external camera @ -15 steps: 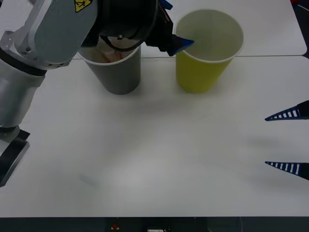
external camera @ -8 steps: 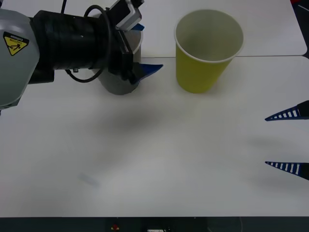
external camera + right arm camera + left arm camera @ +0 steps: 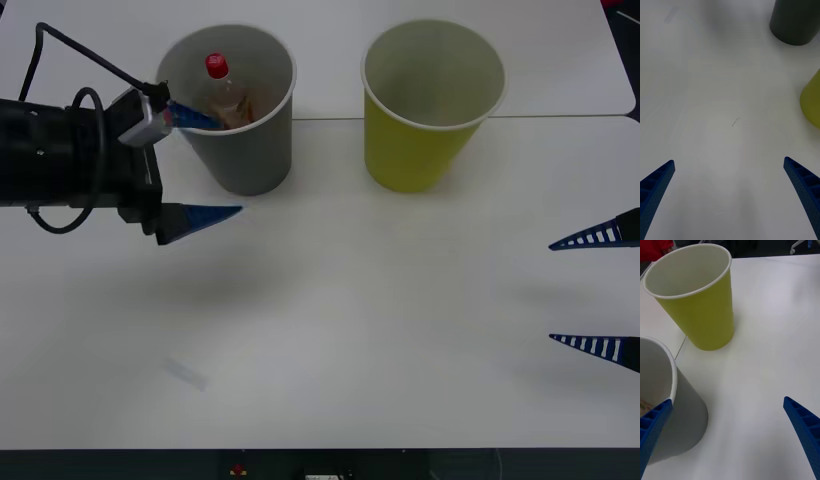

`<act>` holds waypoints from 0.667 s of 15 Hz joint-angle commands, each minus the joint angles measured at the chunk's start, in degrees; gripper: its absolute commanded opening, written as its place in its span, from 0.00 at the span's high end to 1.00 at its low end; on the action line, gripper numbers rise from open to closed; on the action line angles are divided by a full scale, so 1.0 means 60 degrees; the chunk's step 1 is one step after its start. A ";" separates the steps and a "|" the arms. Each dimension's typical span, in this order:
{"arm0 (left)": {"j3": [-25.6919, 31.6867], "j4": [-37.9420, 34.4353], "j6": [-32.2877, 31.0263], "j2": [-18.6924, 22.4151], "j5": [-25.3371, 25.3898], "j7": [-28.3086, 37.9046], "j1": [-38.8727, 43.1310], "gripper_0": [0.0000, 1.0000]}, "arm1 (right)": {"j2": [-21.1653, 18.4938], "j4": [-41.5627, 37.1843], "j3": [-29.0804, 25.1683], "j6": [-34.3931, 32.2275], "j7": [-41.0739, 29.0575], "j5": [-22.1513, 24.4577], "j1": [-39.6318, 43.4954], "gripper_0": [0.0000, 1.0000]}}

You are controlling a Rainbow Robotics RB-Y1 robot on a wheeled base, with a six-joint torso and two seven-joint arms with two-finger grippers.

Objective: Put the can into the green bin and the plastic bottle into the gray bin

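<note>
The plastic bottle (image 3: 222, 85) stands inside the gray bin (image 3: 243, 150), its red cap up near the rim. To the right of that bin stands the green bin (image 3: 415, 150); I see only its pale inner wall, and the can is out of view. My left gripper (image 3: 226, 168) is open and holds nothing. It sits just left of and in front of the gray bin, one finger by the rim and one high over the table. My right gripper (image 3: 552, 292) waits open at the table's right edge. The left wrist view has the gray bin (image 3: 677, 420) close by and the green bin (image 3: 705, 311) beyond.
A seam between two white tabletops (image 3: 560, 116) runs behind the bins. A faint smudge (image 3: 187, 374) marks the near left of the table. In the right wrist view, the gray bin (image 3: 795, 22) and the green bin (image 3: 813, 101) stand well ahead of my open right gripper (image 3: 729, 161).
My left arm has drawn back from over the bins, to the left and toward the near side. The gray bin is uncovered, and the bottle shows inside it. The right arm has not moved.
</note>
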 commanded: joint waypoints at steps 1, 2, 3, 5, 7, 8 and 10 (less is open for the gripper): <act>0.0358 0.0004 0.0010 0.0723 0.0833 -0.0693 0.0871 0.00 | 0.0000 0.0000 0.0000 0.0000 0.0000 0.0000 0.0000 0.00; 0.0505 0.0004 -0.0004 0.0972 0.1082 -0.0927 0.1179 0.00 | 0.0000 0.0000 0.0000 0.0000 0.0000 0.0000 0.0000 0.00; 0.0666 0.0019 -0.0004 0.1250 0.1331 -0.1132 0.1515 0.00 | 0.0000 0.0000 0.0000 0.0000 0.0000 0.0000 0.0000 0.00; 0.0988 0.0019 0.0010 0.1733 0.1785 -0.1411 0.2131 0.00 | 0.0000 0.0000 0.0000 0.0000 0.0000 0.0000 0.0000 0.00; 0.1252 0.0033 -0.0004 0.2070 0.2181 -0.1879 0.2702 0.00 | 0.0000 0.0000 0.0000 0.0000 0.0000 0.0000 0.0000 0.00; 0.1384 0.0063 -0.0004 0.2202 0.2313 -0.2143 0.2966 0.00 | 0.0000 0.0000 0.0000 0.0000 0.0000 0.0000 0.0000 0.00; 0.1633 0.0136 -0.0122 0.2305 0.2518 -0.2553 0.3347 0.00 | 0.0000 0.0000 0.0000 0.0000 0.0000 0.0000 0.0000 0.00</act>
